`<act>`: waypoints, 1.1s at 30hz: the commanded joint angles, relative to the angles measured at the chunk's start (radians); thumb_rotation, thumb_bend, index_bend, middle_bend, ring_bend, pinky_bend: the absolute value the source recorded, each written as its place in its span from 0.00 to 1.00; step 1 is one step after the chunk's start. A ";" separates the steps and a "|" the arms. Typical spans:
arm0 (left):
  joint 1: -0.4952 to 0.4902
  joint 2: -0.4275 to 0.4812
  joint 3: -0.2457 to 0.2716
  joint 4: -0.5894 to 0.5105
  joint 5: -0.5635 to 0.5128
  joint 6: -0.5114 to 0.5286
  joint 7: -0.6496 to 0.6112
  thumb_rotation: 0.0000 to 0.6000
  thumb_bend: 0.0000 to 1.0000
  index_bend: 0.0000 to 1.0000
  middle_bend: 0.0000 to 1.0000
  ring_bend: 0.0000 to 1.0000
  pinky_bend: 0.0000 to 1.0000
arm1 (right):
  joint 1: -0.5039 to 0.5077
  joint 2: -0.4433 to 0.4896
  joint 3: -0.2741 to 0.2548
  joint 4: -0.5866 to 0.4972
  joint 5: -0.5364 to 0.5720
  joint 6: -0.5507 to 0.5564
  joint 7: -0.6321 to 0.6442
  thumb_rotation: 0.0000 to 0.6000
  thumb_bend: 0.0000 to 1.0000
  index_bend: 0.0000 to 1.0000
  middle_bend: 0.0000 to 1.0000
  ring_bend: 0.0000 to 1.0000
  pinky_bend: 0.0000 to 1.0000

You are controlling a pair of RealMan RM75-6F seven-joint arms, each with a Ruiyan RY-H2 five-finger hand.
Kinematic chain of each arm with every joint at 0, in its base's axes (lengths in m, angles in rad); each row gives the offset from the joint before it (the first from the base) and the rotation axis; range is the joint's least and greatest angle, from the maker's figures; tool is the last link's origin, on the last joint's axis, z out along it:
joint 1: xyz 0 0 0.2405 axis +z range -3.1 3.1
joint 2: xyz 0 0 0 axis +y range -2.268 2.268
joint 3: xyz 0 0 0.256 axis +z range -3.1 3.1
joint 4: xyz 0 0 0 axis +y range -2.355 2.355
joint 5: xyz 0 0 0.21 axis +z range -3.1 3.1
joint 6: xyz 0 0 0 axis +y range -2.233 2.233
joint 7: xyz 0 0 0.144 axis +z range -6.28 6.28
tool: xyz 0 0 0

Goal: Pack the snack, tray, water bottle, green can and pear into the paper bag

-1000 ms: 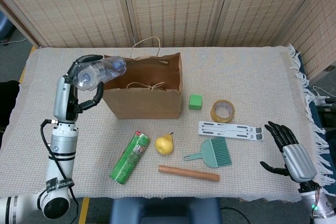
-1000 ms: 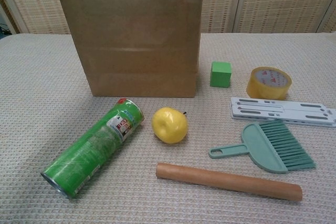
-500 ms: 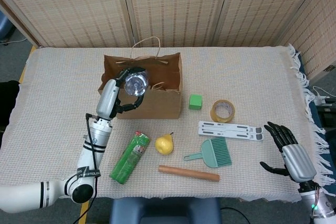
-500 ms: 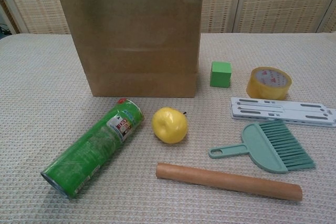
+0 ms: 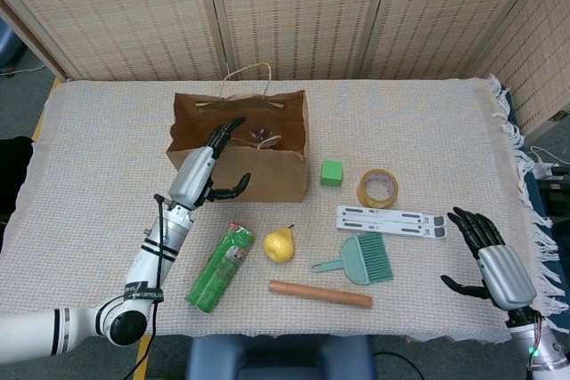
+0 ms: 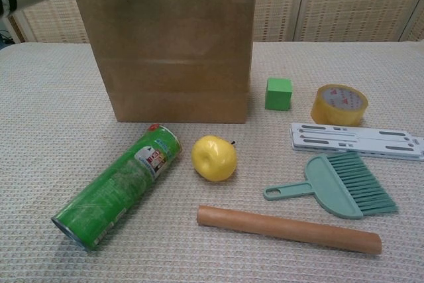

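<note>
- My left hand [image 5: 207, 166] hovers over the front rim of the paper bag [image 5: 258, 175]; its fingers are spread and it holds nothing.
- My right hand [image 5: 488, 255] hovers near the right edge of the table [image 5: 427, 122], fingers apart and empty, well away from everything else.
- The paper bag stands upright with its mouth open upward and its handles showing at the top; I cannot make out what lies inside.
- The green can [image 6: 119, 187] lies on its side in front of the bag. In the head view its long axis runs from near-left to far-right, with the red-rimmed end toward the bag.
- The pear [image 6: 213, 158] sits just to the right of the can, apart from it, stem pointing to the right in the chest view.
- A wooden rolling pin [image 6: 289, 229] lies almost crosswise near the front edge.
- A green brush [image 6: 338, 187] lies beyond the pin, handle to the left.
- A white slotted bracket [image 6: 356, 140], a roll of tape [image 6: 338, 105] and a green cube [image 6: 278, 93] lie to the right of the bag.
</note>
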 commanded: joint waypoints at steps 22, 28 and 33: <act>0.409 0.389 0.282 0.204 0.681 0.260 -0.225 1.00 0.56 0.44 0.46 0.35 0.47 | -0.002 -0.002 -0.003 0.001 -0.008 0.007 0.002 1.00 0.06 0.00 0.00 0.00 0.00; 0.330 0.363 0.468 0.640 1.197 0.326 -0.080 1.00 0.46 0.26 0.28 0.26 0.37 | 0.000 -0.009 -0.001 0.001 -0.006 0.003 -0.011 1.00 0.06 0.00 0.00 0.00 0.00; 0.251 0.328 0.558 0.721 1.397 0.289 0.013 1.00 0.39 0.05 0.07 0.06 0.16 | 0.001 -0.012 -0.001 -0.001 -0.006 0.001 -0.017 1.00 0.06 0.00 0.00 0.00 0.00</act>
